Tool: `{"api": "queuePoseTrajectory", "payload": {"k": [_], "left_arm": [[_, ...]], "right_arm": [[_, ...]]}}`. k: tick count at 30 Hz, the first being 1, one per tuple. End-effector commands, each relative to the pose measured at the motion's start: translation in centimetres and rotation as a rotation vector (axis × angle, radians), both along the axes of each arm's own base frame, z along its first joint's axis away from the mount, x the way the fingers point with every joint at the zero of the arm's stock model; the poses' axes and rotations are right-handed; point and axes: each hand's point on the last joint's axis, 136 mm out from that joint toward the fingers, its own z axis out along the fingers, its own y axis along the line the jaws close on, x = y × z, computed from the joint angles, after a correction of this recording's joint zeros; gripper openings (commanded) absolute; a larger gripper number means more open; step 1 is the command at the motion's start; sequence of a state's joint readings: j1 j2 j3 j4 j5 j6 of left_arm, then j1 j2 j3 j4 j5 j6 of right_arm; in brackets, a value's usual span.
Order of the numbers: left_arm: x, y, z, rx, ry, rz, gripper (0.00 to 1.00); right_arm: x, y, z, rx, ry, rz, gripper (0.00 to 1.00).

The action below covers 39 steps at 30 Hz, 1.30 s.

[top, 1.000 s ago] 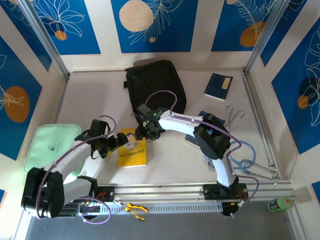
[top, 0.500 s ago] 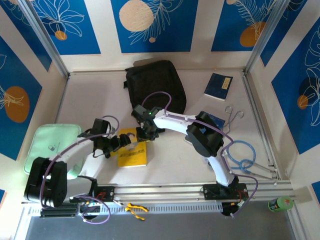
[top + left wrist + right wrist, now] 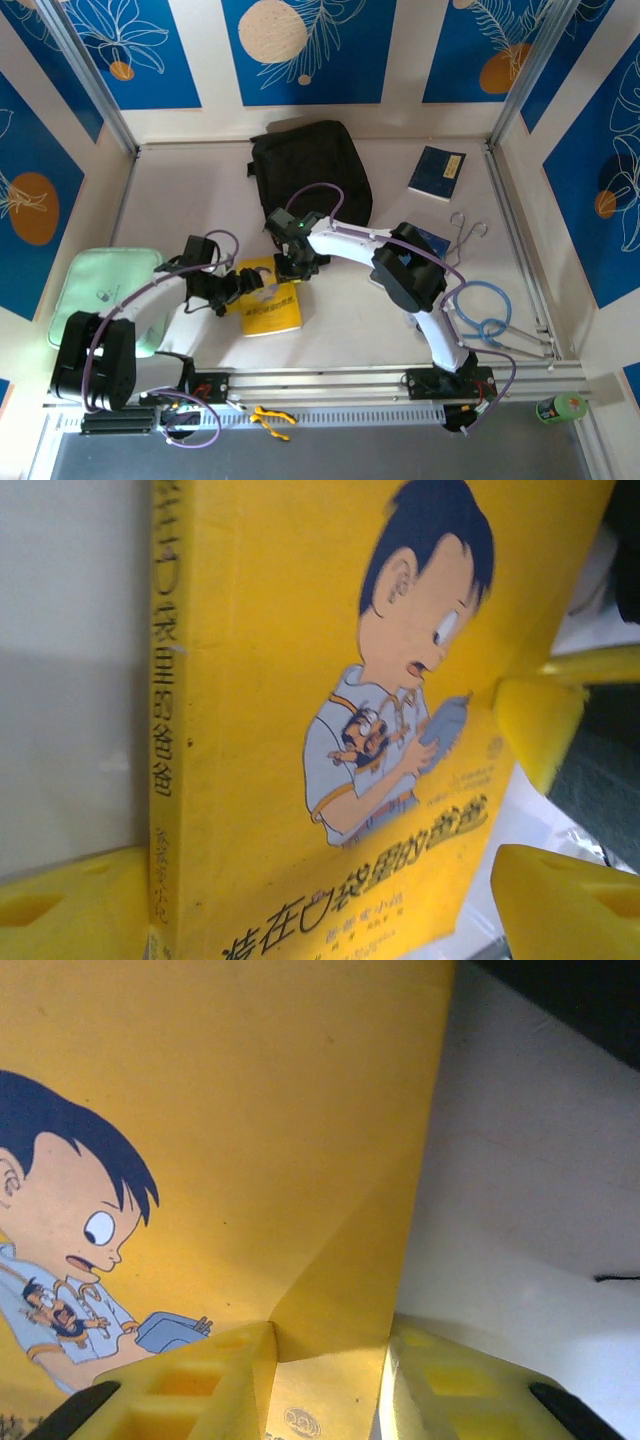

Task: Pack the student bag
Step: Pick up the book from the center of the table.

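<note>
The student bag (image 3: 310,170), a black backpack, lies flat at the back of the table, apart from both grippers. A yellow book with a cartoon boy on its cover (image 3: 268,308) (image 3: 330,680) (image 3: 230,1110) lies in front of it. My right gripper (image 3: 291,268) (image 3: 330,1390) is part open at the book's right edge, and the cover creases upward between its yellow fingers (image 3: 190,1385). My left gripper (image 3: 246,284) (image 3: 320,910) straddles the book's near-left end with jaws wide. One of its fingers (image 3: 70,910) sits by the spine, the other stands off the right edge.
A pale green pad (image 3: 100,290) lies at the left under my left arm. A blue book (image 3: 438,172) sits back right. Metal scissors (image 3: 468,225) and a blue cable (image 3: 485,315) lie at the right. A rail (image 3: 330,382) runs along the near edge.
My right gripper's jaws have narrowed onto the book's right edge. The book has turned a little and its near end has shifted to the right. My left gripper has slid further over the book.
</note>
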<state>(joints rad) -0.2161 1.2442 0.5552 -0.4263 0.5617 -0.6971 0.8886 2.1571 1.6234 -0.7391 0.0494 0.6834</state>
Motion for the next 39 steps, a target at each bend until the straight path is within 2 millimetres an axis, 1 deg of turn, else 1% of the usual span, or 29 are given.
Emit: {"api": "queuePoseTrajectory", "payload": {"k": [1, 3, 5, 7, 8, 10, 11, 15, 18, 21, 24, 27, 29, 30, 33, 35, 36, 39], "left_arm": [[1.4, -2.5, 6.1, -0.168, -0.156, -0.082, 0.82], [1.5, -2.5, 7.0, -0.179, -0.18, -0.071, 0.82], [1.5, -2.6, 7.2, -0.195, -0.184, -0.052, 0.8], [1.3, -2.7, 6.5, -0.213, -0.164, -0.039, 0.77], [1.2, -2.8, 6.0, -0.223, -0.148, -0.032, 0.73], [0.8, -2.9, 4.7, -0.229, -0.112, -0.025, 0.65], [0.7, -2.8, 4.3, -0.222, -0.099, -0.022, 0.63], [0.9, -2.5, 3.6, -0.192, -0.092, -0.013, 0.57], [1.2, -2.2, 3.4, -0.172, -0.099, 0.0, 0.52], [1.3, -1.9, 3.1, -0.15, -0.099, 0.011, 0.42], [1.2, -1.8, 3.2, -0.133, -0.1, -0.002, 0.28], [0.8, -1.0, 3.3, -0.075, -0.101, -0.008, 0.12], [0.7, -0.4, 3.8, -0.035, -0.114, -0.005, 0.0], [0.8, -0.2, 4.2, -0.02, -0.122, -0.005, 0.0], [1.2, 0.5, 6.2, 0.025, -0.173, 0.005, 0.0], [1.5, 0.8, 8.1, 0.04, -0.223, 0.017, 0.0], [1.7, 1.0, 8.9, 0.048, -0.244, 0.025, 0.0], [2.6, 1.3, 12.3, 0.047, -0.339, 0.057, 0.0]], "right_arm": [[-2.0, -0.5, -2.7, -0.049, 0.086, 0.028, 0.33], [-1.9, -0.5, -2.8, -0.047, 0.087, 0.025, 0.33], [-1.9, -0.5, -2.9, -0.05, 0.088, 0.024, 0.33], [-1.8, -0.6, -3.0, -0.053, 0.086, 0.021, 0.33], [-1.8, -0.6, -3.1, -0.055, 0.088, 0.019, 0.32], [-1.8, -0.8, -3.2, -0.057, 0.09, 0.013, 0.29], [-1.8, -0.9, -3.2, -0.06, 0.092, 0.011, 0.26], [-1.8, -1.0, -3.4, -0.066, 0.097, 0.009, 0.23], [-1.8, -1.2, -3.4, -0.069, 0.096, 0.004, 0.22], [-1.7, -1.3, -3.2, -0.068, 0.092, -0.002, 0.23], [-1.5, -1.6, -2.6, -0.064, 0.087, -0.029, 0.23], [-0.9, -1.7, -0.7, -0.024, 0.056, -0.056, 0.25], [-0.4, -1.6, 1.3, 0.032, 0.021, -0.074, 0.29], [-0.1, -1.5, 2.3, 0.063, 0.001, -0.079, 0.31], [0.9, -1.3, 6.0, 0.182, -0.075, -0.103, 0.41], [1.7, -1.6, 8.1, 0.263, -0.11, -0.13, 0.49], [2.0, -1.8, 8.9, 0.299, -0.118, -0.148, 0.51], [2.9, -2.9, 11.2, 0.427, -0.134, -0.214, 0.59]]}}
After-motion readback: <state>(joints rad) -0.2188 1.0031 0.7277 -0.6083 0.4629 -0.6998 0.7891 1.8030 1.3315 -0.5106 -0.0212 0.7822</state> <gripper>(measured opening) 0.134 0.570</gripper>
